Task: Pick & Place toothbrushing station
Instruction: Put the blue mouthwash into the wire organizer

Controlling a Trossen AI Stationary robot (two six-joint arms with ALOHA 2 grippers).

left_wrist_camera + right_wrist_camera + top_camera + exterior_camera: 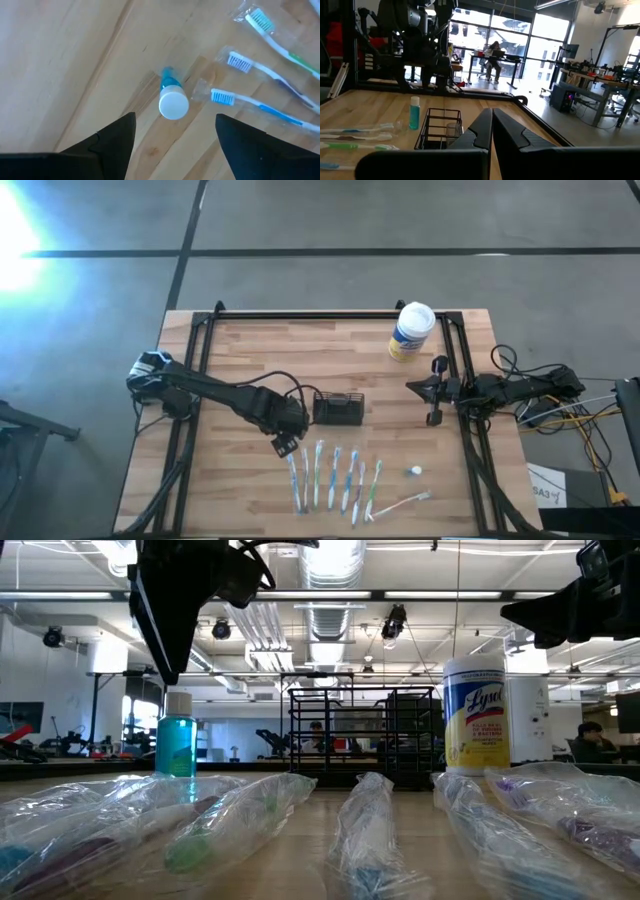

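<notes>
Now we see the left tool (284, 446) spread wide, holding nothing, directly above a small blue bottle (171, 96); the toothbrushing station (339, 409) stands just beside it. Our right tool (412, 387) hangs clenched, well apart.

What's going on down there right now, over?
Left gripper open, hovering over small blue bottle. Right gripper shut, parked at table's right edge. Black wire holder untouched mid-table. Wrapped toothbrushes alongside bottle.

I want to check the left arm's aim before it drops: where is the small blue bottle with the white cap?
In the left wrist view the blue bottle stands upright on the table directly below the open left gripper, beside the toothbrush heads.
</notes>
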